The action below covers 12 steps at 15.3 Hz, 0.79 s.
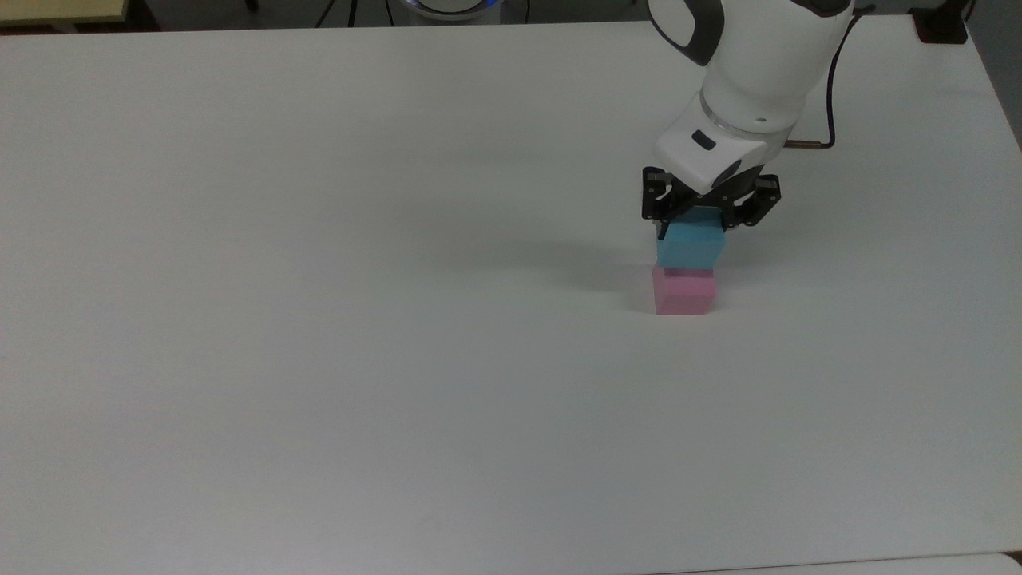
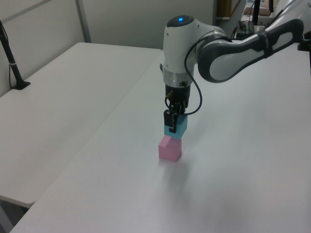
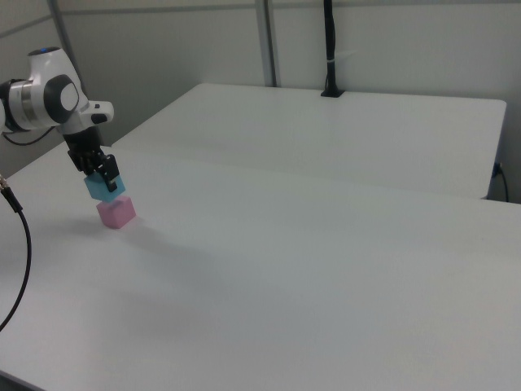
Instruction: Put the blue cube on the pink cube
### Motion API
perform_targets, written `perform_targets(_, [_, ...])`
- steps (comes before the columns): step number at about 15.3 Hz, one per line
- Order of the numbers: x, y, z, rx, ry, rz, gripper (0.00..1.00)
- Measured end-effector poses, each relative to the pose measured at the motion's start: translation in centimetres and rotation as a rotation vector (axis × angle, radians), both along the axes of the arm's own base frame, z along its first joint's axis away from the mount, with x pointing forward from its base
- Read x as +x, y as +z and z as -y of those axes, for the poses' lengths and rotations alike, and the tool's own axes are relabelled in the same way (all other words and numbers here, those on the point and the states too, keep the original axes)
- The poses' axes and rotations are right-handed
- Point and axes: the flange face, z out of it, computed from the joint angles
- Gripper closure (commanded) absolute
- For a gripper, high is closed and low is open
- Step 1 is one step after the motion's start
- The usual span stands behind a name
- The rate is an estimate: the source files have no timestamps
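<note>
No text, label, brand, number or sign can be read on anything in these views; every surface is plain.

Work table [image 1: 319, 359]: white, matte, plain top.
Second table [image 2: 63, 97]: white, butted against the work table, seam between them.
Black post [image 3: 330, 49]: upright on the second table's far edge, foot clamped there.
Back wall [image 3: 407, 41]: pale grey panels.
</note>
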Motion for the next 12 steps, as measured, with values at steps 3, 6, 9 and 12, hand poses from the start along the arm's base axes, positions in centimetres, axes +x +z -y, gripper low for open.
perform_targets(3, [0.6,-1.6,-0.4,0.010,-0.011,0.016,0.27])
perform_targets(6, [0.6,-2.4,-0.8,0.012,-0.012,0.018,0.00])
perform_targets(9, [0.5,-2.5,-1.0,0.012,-0.009,0.017,0.00])
perform_targets(12, [0.6,-1.7,-1.2,0.018,-0.008,0.030,0.00])
